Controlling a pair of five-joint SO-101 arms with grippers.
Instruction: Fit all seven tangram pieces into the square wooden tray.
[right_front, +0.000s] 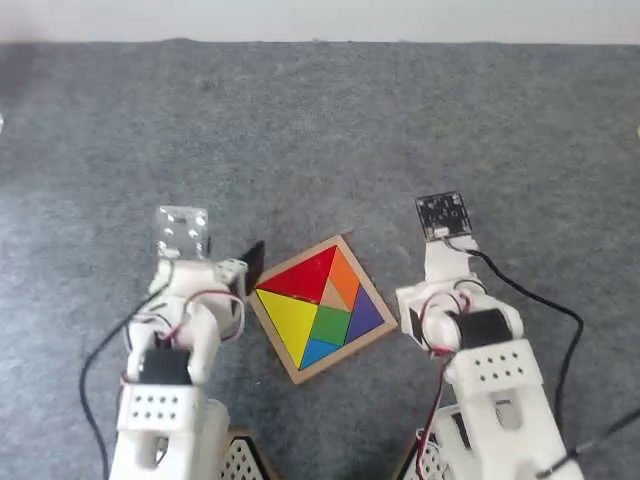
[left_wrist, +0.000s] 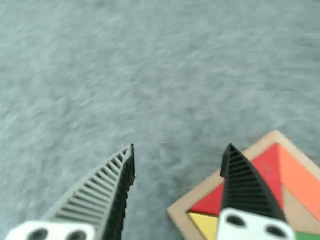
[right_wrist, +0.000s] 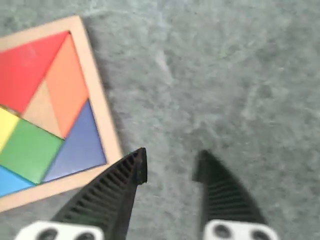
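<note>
between left claw (left_wrist: 180, 147), right claw (right_wrist: 172, 151): filled tray (right_wrist: 102, 100)

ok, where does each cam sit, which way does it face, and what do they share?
High view: fixed overhead, looking down on the grey mat; left arm and right arm flank the tray.
Left wrist view: on the left arm, looking past its open left pincer at the tray's red piece.
Right wrist view: on the right arm, looking past its open right pincer at the blue piece.
Shared: all three show the tray.
</note>
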